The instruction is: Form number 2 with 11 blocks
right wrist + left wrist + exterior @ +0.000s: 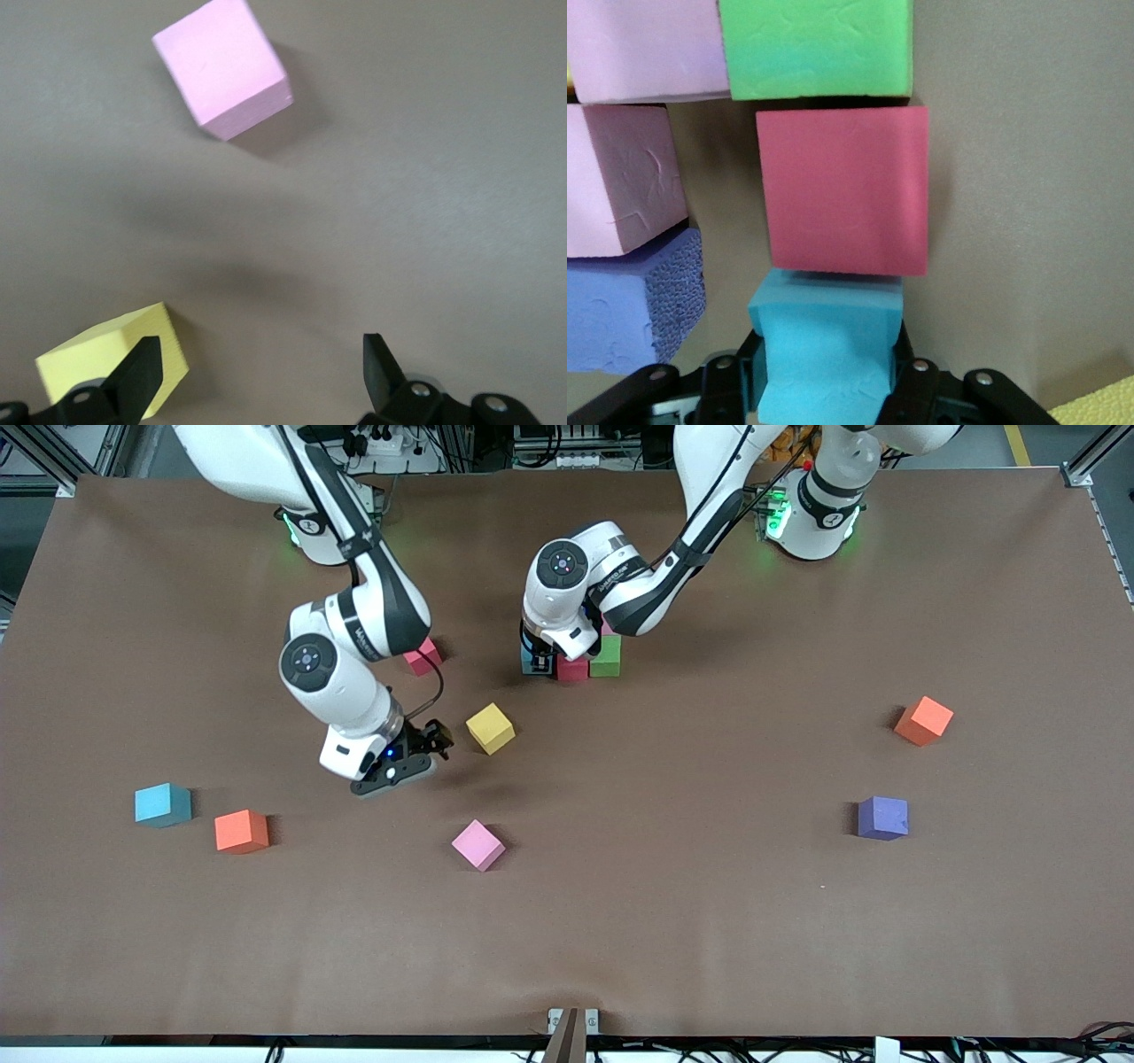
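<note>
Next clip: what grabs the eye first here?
The left gripper, shut on a light blue foam cube, sets it against a red foam cube in the block cluster mid-table. The right gripper hangs open over bare table between a yellow foam cube and a pink one.

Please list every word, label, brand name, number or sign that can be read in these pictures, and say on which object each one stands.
No text can be read with certainty.
Left arm: a small dark marking on its white shell, too small to read.
Right arm: a similar marking, too small to read.
Blocks, such as the yellow block and the pink block: plain faces, no text.
Table: no text.
</note>
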{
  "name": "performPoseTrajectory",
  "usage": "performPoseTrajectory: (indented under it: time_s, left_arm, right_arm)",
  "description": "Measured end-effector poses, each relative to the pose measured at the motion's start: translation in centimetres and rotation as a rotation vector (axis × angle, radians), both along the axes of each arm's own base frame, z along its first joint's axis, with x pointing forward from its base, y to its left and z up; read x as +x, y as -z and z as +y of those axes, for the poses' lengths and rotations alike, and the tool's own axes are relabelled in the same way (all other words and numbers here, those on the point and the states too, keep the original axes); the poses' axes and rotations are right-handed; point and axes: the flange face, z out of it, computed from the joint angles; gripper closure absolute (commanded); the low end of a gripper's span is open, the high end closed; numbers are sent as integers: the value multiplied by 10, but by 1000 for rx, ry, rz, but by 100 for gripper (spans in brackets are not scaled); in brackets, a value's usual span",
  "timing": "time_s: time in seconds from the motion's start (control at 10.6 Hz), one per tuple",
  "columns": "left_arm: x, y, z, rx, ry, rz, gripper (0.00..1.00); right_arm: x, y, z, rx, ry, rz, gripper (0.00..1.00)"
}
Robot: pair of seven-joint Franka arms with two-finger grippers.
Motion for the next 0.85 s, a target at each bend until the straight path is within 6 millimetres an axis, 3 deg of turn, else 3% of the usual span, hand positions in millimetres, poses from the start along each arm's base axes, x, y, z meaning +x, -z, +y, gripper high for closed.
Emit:
performPoseTrajectory:
  time_s: [0.28,0.85]
  left_arm:
    - [0,1,1,1,6,0,60]
    - [5,1,5,0,9,-2,57]
  right_arm:
    - [-17,5,21,-8,-103,6,0]
    - [-18,4,21,-11,-135,13,0]
